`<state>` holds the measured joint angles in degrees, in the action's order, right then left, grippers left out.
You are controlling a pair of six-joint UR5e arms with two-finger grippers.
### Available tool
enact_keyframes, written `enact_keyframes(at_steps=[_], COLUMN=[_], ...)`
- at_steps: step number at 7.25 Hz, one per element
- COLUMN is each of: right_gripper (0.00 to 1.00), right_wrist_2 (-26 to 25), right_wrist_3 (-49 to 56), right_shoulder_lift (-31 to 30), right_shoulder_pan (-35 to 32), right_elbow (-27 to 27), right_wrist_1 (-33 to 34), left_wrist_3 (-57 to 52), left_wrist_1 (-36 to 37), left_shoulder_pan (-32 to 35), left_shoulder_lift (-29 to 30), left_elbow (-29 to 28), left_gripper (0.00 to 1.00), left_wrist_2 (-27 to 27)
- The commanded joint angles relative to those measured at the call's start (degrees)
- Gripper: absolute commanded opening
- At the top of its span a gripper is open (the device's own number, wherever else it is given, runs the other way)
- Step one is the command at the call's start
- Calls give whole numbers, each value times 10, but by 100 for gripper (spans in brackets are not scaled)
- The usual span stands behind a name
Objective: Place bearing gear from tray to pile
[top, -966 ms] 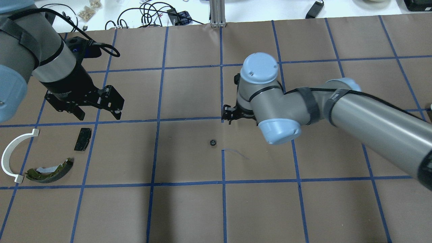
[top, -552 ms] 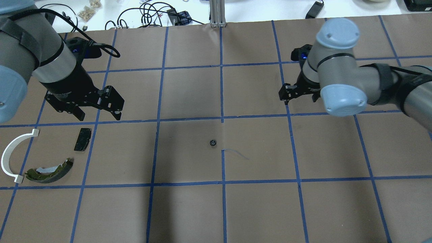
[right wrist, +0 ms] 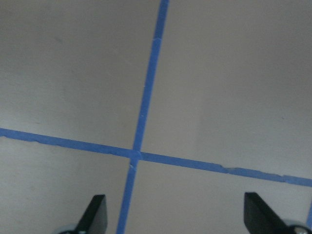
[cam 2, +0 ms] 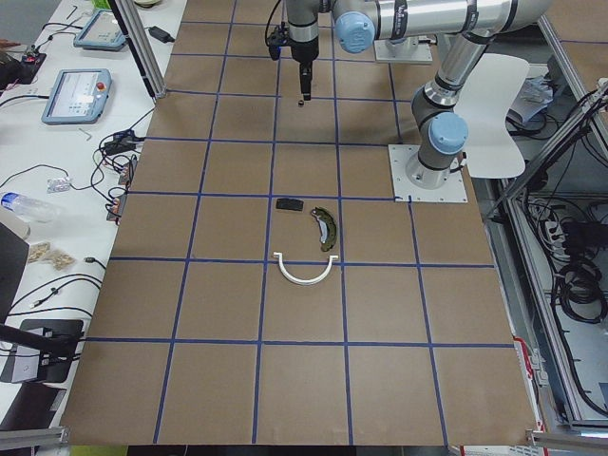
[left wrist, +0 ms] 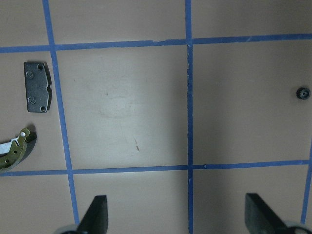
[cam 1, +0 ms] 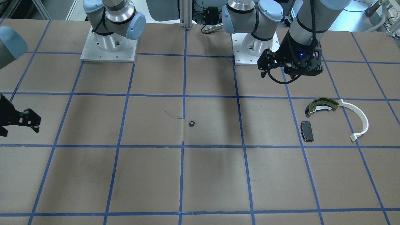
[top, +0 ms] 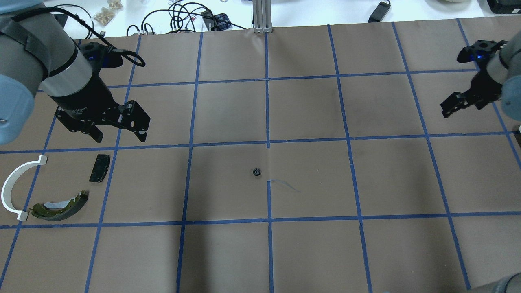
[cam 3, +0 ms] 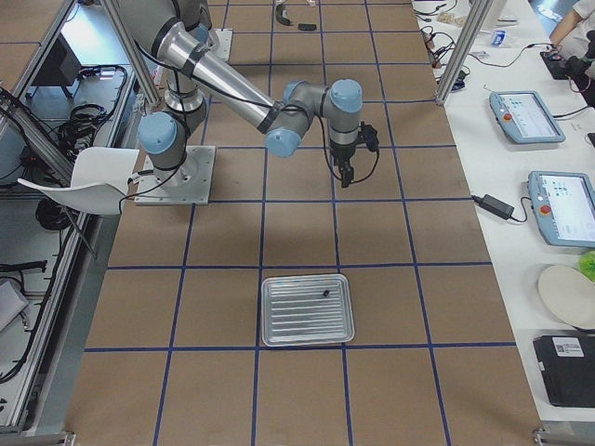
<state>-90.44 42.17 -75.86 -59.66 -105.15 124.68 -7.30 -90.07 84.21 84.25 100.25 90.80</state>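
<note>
Both jaws gape, well apart from the bearing gear (top: 256, 172).

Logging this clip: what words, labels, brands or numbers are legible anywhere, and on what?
None can be read.
Black two-finger left gripper: pale print on its body, too blurred.
Grey teach pendant: screen text too small.
Flat black box: white label too small.

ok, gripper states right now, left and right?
Left gripper: open, holding nothing.
Right gripper: open, holding nothing.
</note>
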Motion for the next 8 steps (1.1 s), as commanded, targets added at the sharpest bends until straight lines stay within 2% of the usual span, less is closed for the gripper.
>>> enact_keyframes(at_steps=[1,2,3,4,5,6,8], right_gripper=[100,100,100,99,91,89,77], right_wrist_2=[1,2,3,-2,-6,-6,-6], right_wrist_3=[149,233,296,363,396,430,477], right_shoulder_lift=[27,53,88,124,160,187,192], right_shoulder_pan=[91,140,178,186,203,213,214], right_elbow=[27,48,79,106,126,136,138], right_wrist_1=[5,5,3,6,7,7,8], left_wrist_3=[37,83,93,129,184,193,226], left_wrist_1=[59,68,82,139,172,231,271], left_shoulder_pan=[5,21,66,107,144,173,206], left_shoulder_lift=[12,20,37,63,91,122,178], left_elbow=[5,13,17,22,34,46,57], left_gripper=[100,100,100,100,100,100,100], left_wrist_2=[-2,-9,-6,-9,-10,-11,-31])
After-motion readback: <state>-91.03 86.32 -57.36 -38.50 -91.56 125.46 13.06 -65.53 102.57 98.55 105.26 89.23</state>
